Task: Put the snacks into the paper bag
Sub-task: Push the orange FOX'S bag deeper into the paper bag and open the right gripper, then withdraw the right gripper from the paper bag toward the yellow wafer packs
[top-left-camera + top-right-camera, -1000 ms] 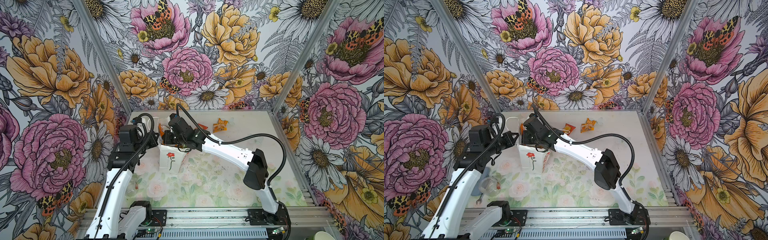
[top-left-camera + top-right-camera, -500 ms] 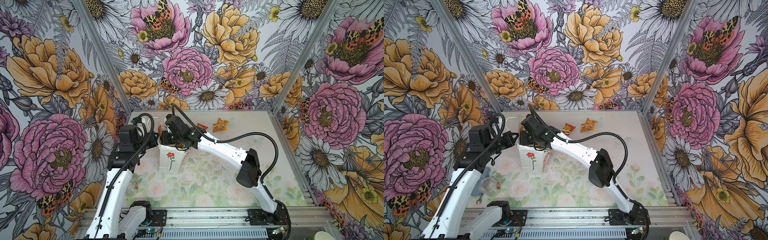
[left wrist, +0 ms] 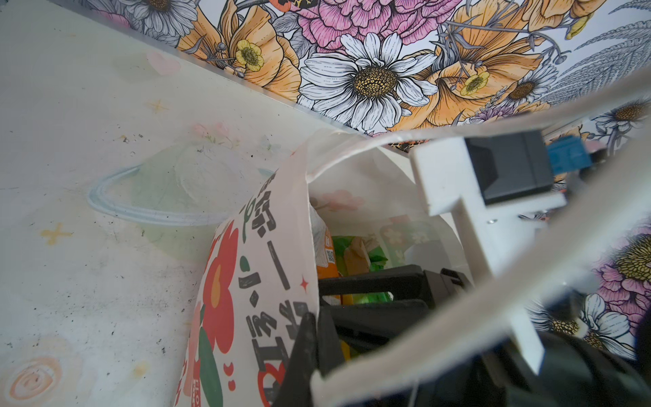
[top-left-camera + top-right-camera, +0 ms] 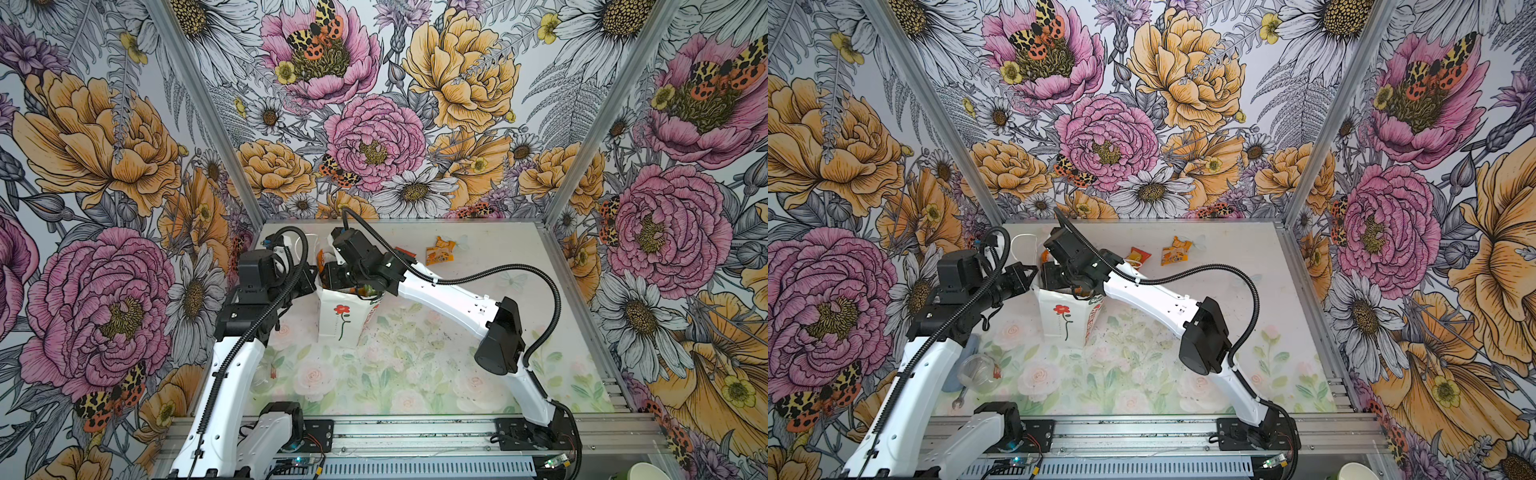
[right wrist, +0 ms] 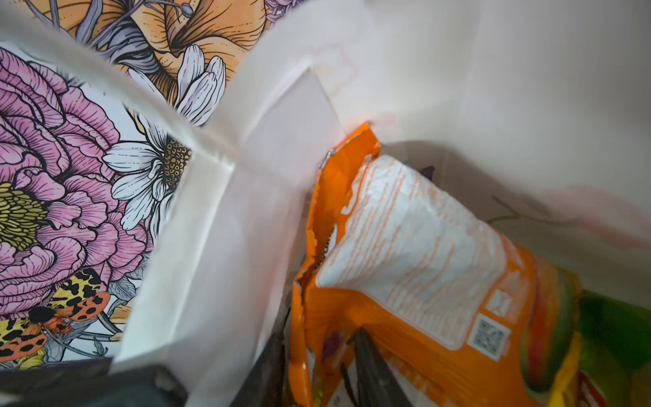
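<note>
The white paper bag (image 4: 340, 320) (image 4: 1064, 322) with the red flower stands upright at the table's left middle. My left gripper (image 4: 314, 286) (image 3: 315, 338) is shut on its left rim, beside a cord handle (image 3: 405, 349). My right gripper (image 4: 337, 277) (image 5: 317, 366) reaches down into the bag's mouth with its jaws apart. The thin edge of an orange-white packet (image 5: 405, 246) lies loosely between them. A green packet (image 3: 377, 259) lies deeper in the bag. Two snacks lie on the table at the back: a yellow-orange packet (image 4: 440, 254) (image 4: 1175, 254) and a red-orange one (image 4: 1138, 257).
A clear plastic cup (image 4: 978, 372) and a small wrench (image 4: 960, 400) lie at the front left by the left arm. Flowered walls close off the table on three sides. The right arm's elbow (image 4: 498, 340) hangs over the table's middle right.
The right gripper's jaws have parted inside the bag, and that arm has shifted slightly left. The left gripper has kept its hold on the rim.
</note>
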`<state>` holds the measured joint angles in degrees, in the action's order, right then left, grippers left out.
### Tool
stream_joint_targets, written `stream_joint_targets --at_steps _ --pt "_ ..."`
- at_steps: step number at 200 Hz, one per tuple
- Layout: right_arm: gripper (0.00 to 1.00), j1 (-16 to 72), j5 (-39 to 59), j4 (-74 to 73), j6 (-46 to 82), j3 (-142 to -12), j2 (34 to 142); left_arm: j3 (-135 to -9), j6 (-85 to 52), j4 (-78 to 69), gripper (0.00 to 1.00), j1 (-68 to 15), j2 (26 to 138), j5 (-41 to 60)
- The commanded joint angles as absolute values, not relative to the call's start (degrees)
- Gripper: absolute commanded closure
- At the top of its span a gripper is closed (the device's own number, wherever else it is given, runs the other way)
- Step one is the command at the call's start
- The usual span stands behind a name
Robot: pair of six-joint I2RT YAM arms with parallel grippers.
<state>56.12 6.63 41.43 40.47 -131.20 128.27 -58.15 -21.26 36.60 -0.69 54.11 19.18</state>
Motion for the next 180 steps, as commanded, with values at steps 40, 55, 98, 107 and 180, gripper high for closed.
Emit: stream_joint_targets --at_steps 40,55,98,107,180 --pt "0.50 54.5 8.5 42.7 37.5 -130.2 122.5 -58.7 -21.6 31.2 0.97 -1.1 53.2 21.0" --pt "0.47 54.4 8.0 42.7 36.8 -129.8 121.4 -58.7 -21.6 31.2 0.97 -1.1 53.2 21.0" --pt "0.42 53.0 7.4 42.6 35.1 -128.8 116.6 -58.6 -21.7 31.3 0.97 -1.1 53.3 20.8" --pt "0.42 52.5 7.4 42.6 34.8 -128.5 115.6 -58.6 -21.7 31.2 0.97 -1.0 53.3 20.7" --pt "0.41 48.2 0.5 42.4 30.3 -123.7 105.3 -58.3 -22.0 31.2 0.97 -0.4 53.7 19.9"
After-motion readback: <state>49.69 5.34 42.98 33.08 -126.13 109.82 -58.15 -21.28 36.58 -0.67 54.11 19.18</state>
